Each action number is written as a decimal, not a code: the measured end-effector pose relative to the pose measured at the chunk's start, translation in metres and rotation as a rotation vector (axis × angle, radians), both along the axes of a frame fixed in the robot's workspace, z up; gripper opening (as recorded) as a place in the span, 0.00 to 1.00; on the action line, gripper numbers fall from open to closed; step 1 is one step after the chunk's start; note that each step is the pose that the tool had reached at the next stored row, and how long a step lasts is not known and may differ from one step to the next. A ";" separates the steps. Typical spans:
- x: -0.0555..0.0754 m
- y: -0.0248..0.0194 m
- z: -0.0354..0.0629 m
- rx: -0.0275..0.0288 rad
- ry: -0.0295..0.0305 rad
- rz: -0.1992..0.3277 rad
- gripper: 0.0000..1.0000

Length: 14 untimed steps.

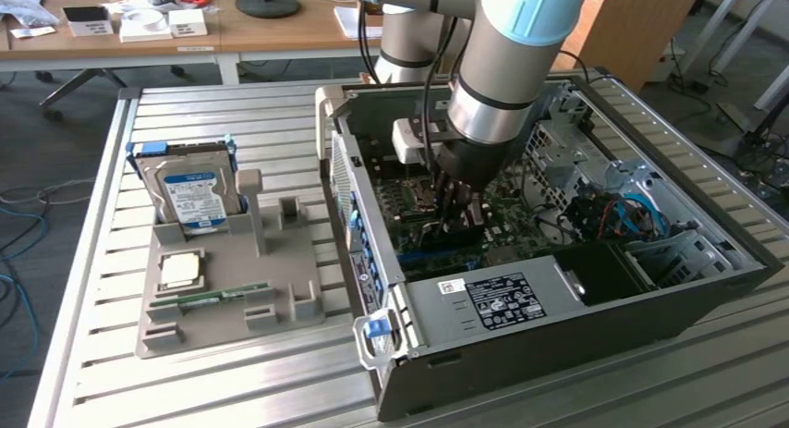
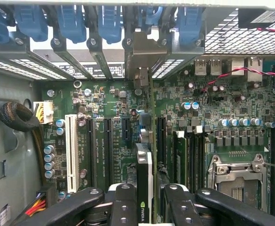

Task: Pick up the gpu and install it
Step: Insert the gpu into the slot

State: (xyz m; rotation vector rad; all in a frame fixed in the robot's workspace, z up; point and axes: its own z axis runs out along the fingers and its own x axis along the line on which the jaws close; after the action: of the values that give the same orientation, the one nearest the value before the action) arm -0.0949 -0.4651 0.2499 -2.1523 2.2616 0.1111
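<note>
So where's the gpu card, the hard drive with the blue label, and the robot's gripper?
gpu [image 2: 144,183]: wrist view, on its top edge, seen edge-on between the fingers.
hard drive [image 1: 195,199]: exterior view, on its blue and white label.
gripper [image 2: 145,207]: wrist view, midway between the black fingertips clamping the card.
</note>
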 end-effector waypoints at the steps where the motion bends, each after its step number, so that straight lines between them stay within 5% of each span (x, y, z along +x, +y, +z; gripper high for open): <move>1: 0.000 0.0000 0.0000 -0.0001 0.0000 0.000 0.27; 14: 0.000 0.0001 0.0016 0.0006 0.0004 0.000 0.27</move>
State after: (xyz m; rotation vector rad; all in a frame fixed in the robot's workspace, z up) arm -0.0954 -0.4650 0.2514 -2.1519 2.2618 0.1122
